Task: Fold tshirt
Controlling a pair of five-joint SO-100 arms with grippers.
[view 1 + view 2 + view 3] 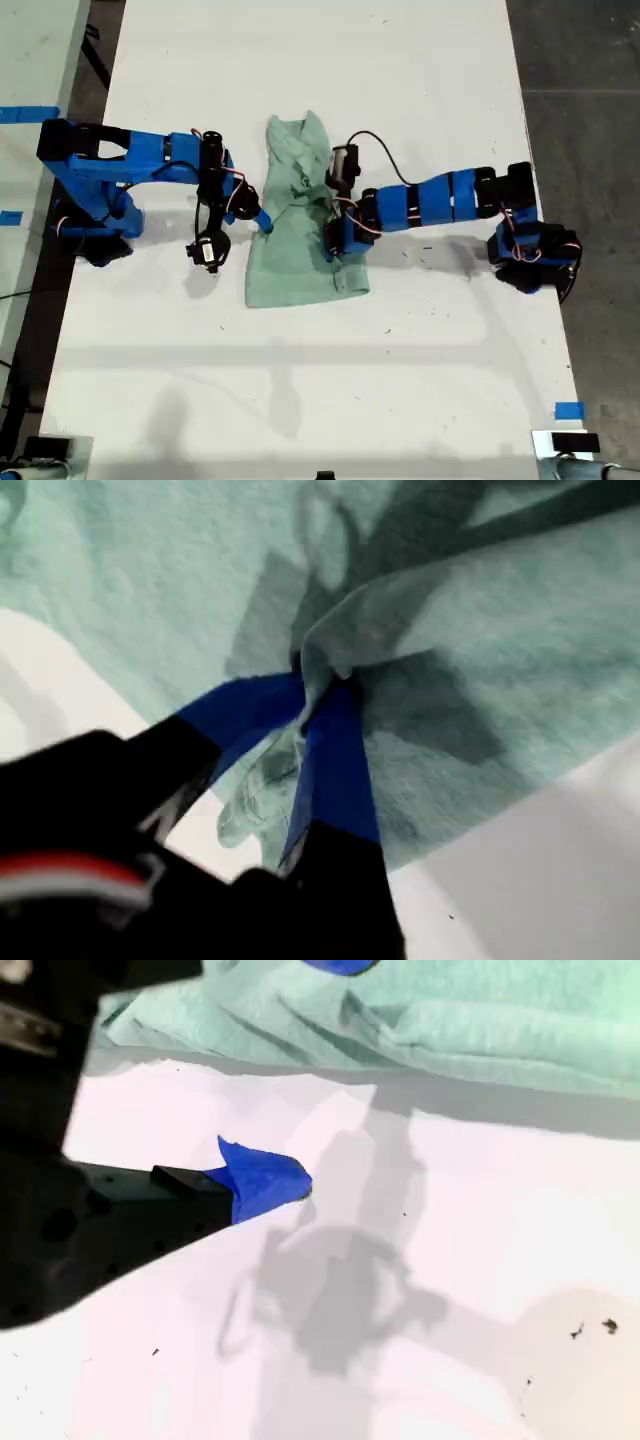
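Clearly my first pincer (318, 685) pinches a fold of the tshirt (480, 620); my second pincer (265, 1180), just beside the cloth over the tabletop (450, 1290), holds nothing, gape unclear.

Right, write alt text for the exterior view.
A mint-green tshirt lies bunched on a white table; my first gripper, on a blue arm from the exterior view's right, pinches its cloth. My second gripper sits at its edge on the exterior view's left.
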